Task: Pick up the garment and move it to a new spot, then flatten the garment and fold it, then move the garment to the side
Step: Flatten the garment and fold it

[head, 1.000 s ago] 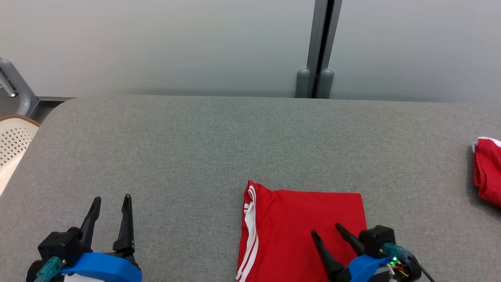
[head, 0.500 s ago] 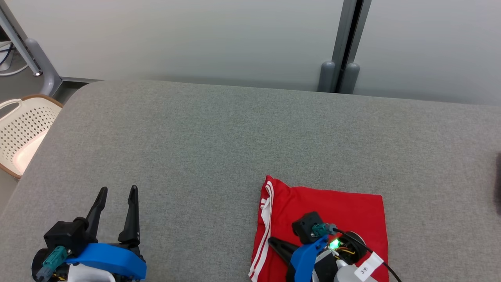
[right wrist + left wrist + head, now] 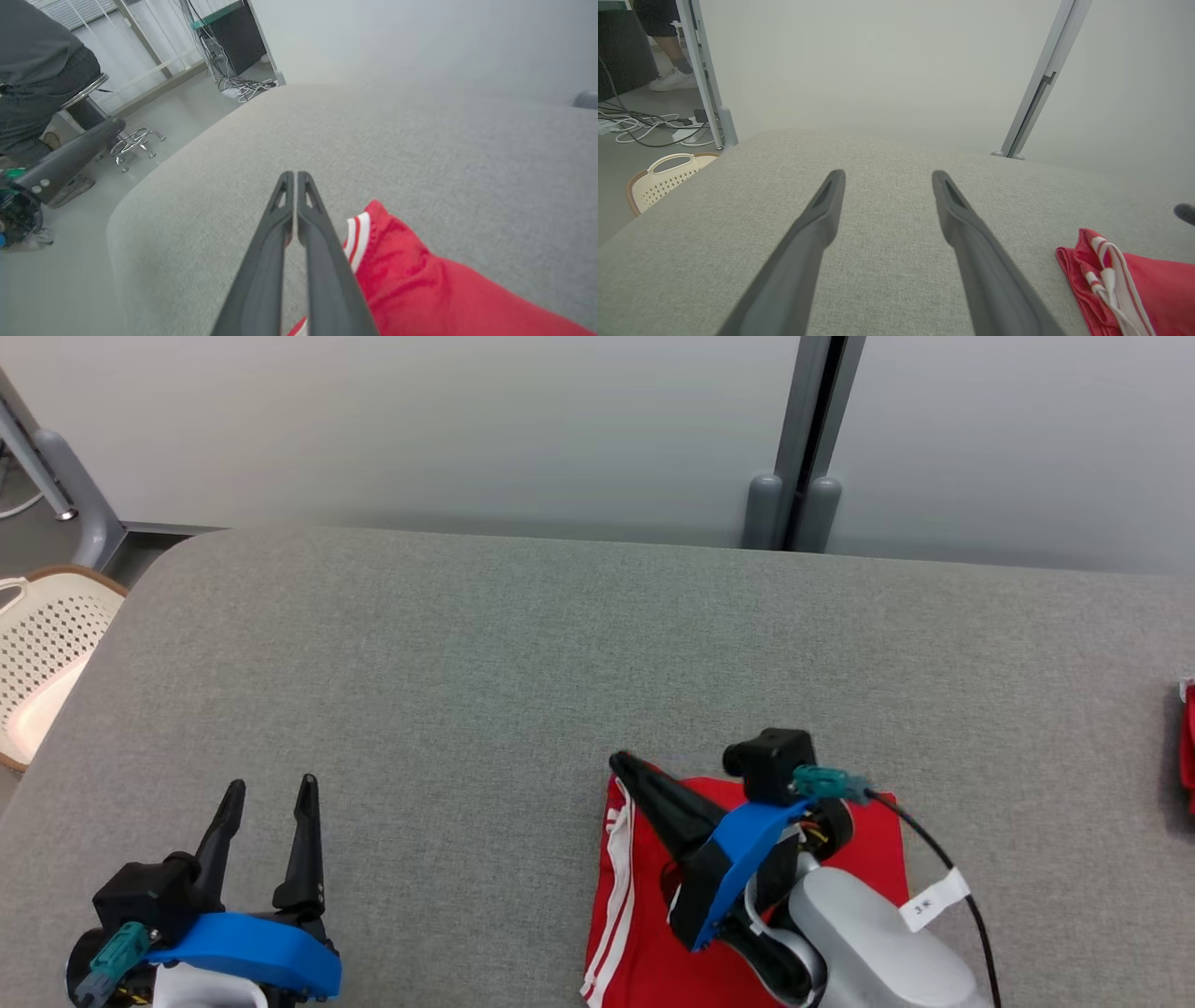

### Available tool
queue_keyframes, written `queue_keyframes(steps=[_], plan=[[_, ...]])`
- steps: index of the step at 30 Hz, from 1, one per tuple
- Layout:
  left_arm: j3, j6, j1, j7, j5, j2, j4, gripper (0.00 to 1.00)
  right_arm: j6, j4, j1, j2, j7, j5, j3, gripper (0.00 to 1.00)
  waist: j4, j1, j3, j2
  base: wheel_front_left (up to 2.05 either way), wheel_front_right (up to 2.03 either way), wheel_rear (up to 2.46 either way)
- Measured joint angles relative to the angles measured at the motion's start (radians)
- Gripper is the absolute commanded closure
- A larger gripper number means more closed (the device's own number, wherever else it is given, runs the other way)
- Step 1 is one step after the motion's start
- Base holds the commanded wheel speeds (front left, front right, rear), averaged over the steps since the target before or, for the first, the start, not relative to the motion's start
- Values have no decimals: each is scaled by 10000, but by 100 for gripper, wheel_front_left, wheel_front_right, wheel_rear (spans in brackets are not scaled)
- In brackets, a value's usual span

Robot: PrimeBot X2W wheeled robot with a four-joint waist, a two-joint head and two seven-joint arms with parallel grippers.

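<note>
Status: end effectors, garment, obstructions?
Left end effector open, above table. Right end effector shut, tips at far-left corner of folded red garment. Another red cloth at table's right edge, well apart.

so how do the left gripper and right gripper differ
The left gripper has fingers spread open; the right gripper has them pressed shut. The left gripper is over bare grey table, apart from the red garment; the right gripper reaches across the garment, tips at its far left corner. The left gripper points up the head view; the right gripper slants up and left. Both have long dark fingers on a blue mount.
</note>
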Motion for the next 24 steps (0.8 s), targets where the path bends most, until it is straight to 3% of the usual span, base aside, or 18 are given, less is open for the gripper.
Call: queue_keyframes(steps=[1,7,10,11,16,20,24], plan=[[54,15,7,-8,-15,4,-12,0,0,-23,-26,4,-295,21,-257,0,-68,0,-18,0,0,0,0],[374,161,359,-113,-86,17,-155,0,0,-115,353,-2,-1383,-1183,-2393,0,-615,0,-180,0,0,0,0],[493,203,550,-138,-84,10,-253,0,0,-627,1055,-4,-1484,-2148,-3605,0,-910,0,-287,0,0,0,0],[531,234,668,-165,-82,-10,-305,0,0,-1127,1619,-4,-1476,-2704,-4426,0,-1075,0,-388,0,0,0,0],[600,247,988,-178,-52,-31,-405,0,0,-2548,3159,-10,-968,-3770,-6263,0,-1382,-1,-679,0,0,0,0],[591,244,1127,-182,6,-81,-458,0,0,-3572,4160,-19,-430,-4151,-7122,0,-1505,0,-844,0,0,0,0],[594,242,1295,-194,10,-111,-460,0,0,-4355,4730,-13,46,-4270,-7204,0,-1625,0,-944,0,0,0,0]])
